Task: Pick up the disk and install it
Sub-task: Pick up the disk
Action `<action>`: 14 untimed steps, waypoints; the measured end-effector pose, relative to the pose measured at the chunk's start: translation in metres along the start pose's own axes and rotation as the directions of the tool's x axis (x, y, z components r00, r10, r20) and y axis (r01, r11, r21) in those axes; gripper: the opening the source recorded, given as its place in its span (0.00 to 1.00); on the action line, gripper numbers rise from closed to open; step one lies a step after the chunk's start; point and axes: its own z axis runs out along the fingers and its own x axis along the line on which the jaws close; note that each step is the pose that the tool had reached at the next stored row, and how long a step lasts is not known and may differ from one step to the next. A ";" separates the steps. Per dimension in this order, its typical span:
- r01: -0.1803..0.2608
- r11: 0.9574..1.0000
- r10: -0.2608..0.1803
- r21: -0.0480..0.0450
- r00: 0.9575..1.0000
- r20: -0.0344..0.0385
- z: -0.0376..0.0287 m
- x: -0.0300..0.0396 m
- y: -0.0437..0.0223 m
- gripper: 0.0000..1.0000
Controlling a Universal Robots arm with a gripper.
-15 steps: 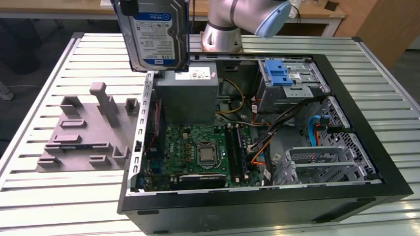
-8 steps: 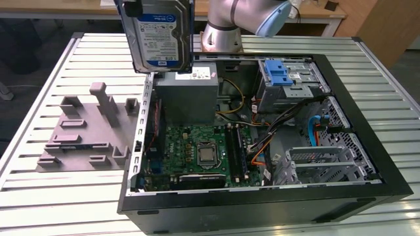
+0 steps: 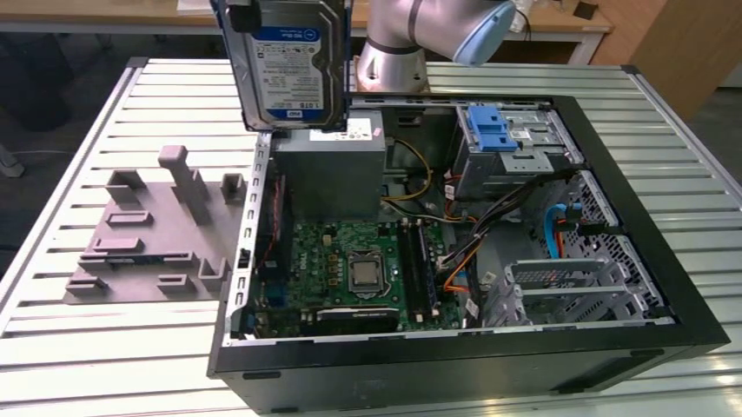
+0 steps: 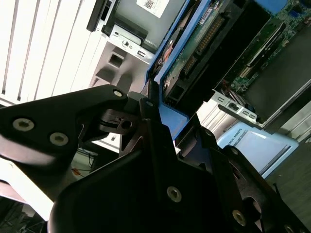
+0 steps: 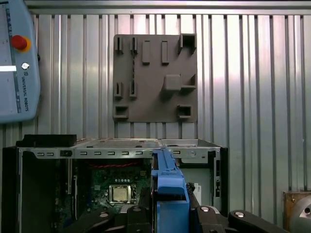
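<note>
Disk position: the disk [image 3: 290,65] hangs on edge in the air with its label face out to the exterior view. It is above the power supply [image 3: 330,169] corner of the open computer case [image 3: 464,356], toward the table [image 3: 69,347] edge where the arm [image 3: 406,35] stands.
Hand: the hand [image 5: 169,209] is closed on the disk's blue handle [image 5: 170,187], with a black finger [image 5: 135,212] at each side. It holds nothing else.
Weight: probably moderate for its size, since the body is metal. It hangs straight from the grip.
Stiffness: looks rigid. The plastic rails and handle likely give a little.
Surface: the bare metal faces look smooth and likely slippery. The moulded blue plastic offers the surer hold.
Fragility: probably sensitive to shock. The circuit board and connector pins [image 4: 204,43] on the underside are exposed and best kept off the case walls.
Where to hold: by the handle end or the side rails, as it is held now. This leaves the connector end free.
Disk label: blue band above a white field of small print and barcodes, left unread here.
Other print: there is a white sticker [image 3: 360,130] on the power supply and lettering on the pale pendant [image 5: 14,63]. The grey fixture plate [image 3: 151,234] carries none.
Drive cage: the drive cage [image 3: 510,143] with its blue latch sits at the case's far corner, well apart from the disk.
</note>
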 end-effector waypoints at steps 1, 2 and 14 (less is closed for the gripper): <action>0.000 1.000 0.000 0.000 1.000 0.000 0.0000 0.0004 -0.0011 0.36; 0.000 1.000 0.000 0.000 1.000 0.000 -0.0001 0.0007 -0.0021 0.36; 0.000 1.000 0.000 0.000 1.000 0.000 -0.0005 0.0038 -0.0148 0.36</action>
